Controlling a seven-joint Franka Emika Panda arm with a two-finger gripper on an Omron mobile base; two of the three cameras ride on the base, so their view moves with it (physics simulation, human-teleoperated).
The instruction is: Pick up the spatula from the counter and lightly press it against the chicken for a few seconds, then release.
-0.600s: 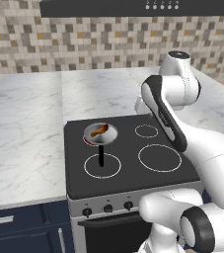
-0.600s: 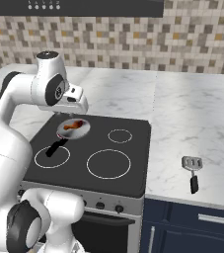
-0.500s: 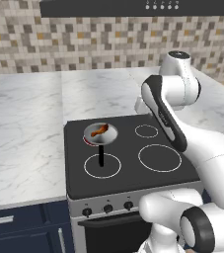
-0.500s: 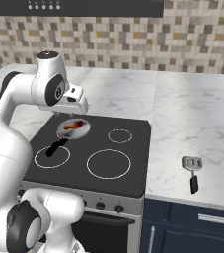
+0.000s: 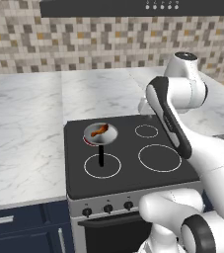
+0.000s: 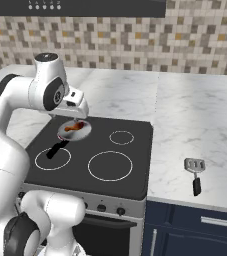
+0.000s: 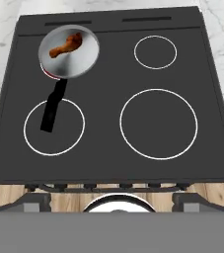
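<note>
The gripper (image 7: pixel 112 198) hung high over the stove (image 7: pixel 108 148), its fingers spread wide and holding nothing, looking down on the chicken (image 7: pixel 67 45) in the pan (image 7: pixel 84 62) at the stove's back left corner. The spatula (image 6: pixel 194 165) lay on the worktop (image 6: pixel 200 125) right of the stove, near the front edge and well apart from the hand. To fetch it well, I judged the arm should swing right, set the fingers across the dark handle, and come straight down before closing, leaving the blade free for pressing.
</note>
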